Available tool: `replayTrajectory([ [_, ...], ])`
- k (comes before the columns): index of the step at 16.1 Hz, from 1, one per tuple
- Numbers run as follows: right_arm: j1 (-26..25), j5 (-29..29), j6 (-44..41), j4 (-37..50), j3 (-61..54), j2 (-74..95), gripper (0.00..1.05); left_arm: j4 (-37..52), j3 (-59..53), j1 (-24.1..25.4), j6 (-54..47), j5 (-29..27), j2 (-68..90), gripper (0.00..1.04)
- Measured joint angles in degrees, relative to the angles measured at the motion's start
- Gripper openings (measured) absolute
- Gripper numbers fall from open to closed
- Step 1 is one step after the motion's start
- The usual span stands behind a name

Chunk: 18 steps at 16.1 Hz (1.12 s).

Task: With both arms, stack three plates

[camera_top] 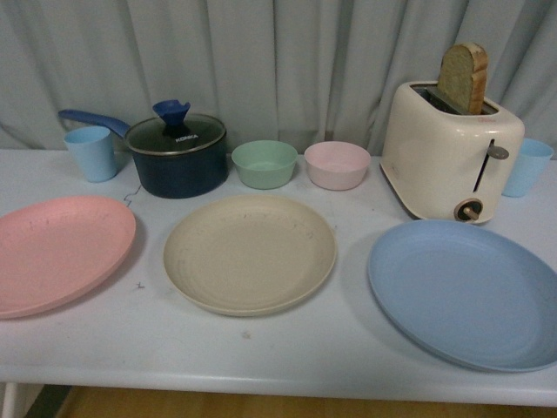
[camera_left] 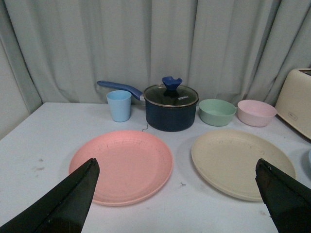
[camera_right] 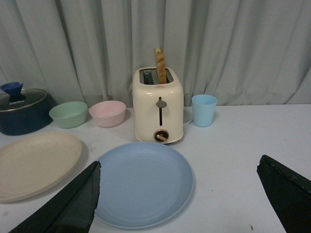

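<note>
Three plates lie side by side on the white table (camera_top: pixel 261 348): a pink plate (camera_top: pixel 57 252) at the left, a beige speckled plate (camera_top: pixel 250 252) in the middle, a blue plate (camera_top: pixel 470 292) at the right. None touches another. Neither arm shows in the front view. My left gripper (camera_left: pixel 177 187) is open, held back from the table, with the pink plate (camera_left: pixel 121 165) and beige plate (camera_left: pixel 240 162) ahead of its fingers. My right gripper (camera_right: pixel 180 187) is open too, with the blue plate (camera_right: pixel 141 182) ahead of it.
Along the back stand a light blue cup (camera_top: pixel 90 152), a dark blue lidded saucepan (camera_top: pixel 176 157), a green bowl (camera_top: pixel 265 164), a pink bowl (camera_top: pixel 337 165), a cream toaster (camera_top: pixel 451 152) holding bread, and another blue cup (camera_top: pixel 526 165). A curtain hangs behind.
</note>
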State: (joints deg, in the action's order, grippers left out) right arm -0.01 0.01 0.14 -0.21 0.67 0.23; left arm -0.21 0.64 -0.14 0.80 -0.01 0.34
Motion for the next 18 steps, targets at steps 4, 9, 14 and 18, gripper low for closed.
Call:
replayTrajectory([
  [4,0.0,0.0,0.0,0.0,0.0,0.0,0.98,0.0,0.0,0.0,0.0,0.0,0.0,0.98],
  [9,0.0,0.0,0.0,0.0,0.0,0.0,0.98,0.0,0.0,0.0,0.0,0.0,0.0,0.98],
  [14,0.0,0.0,0.0,0.0,0.0,0.0,0.98,0.0,0.0,0.0,0.0,0.0,0.0,0.98],
  [18,0.0,0.0,0.0,0.0,0.0,0.0,0.98,0.0,0.0,0.0,0.0,0.0,0.0,0.98],
])
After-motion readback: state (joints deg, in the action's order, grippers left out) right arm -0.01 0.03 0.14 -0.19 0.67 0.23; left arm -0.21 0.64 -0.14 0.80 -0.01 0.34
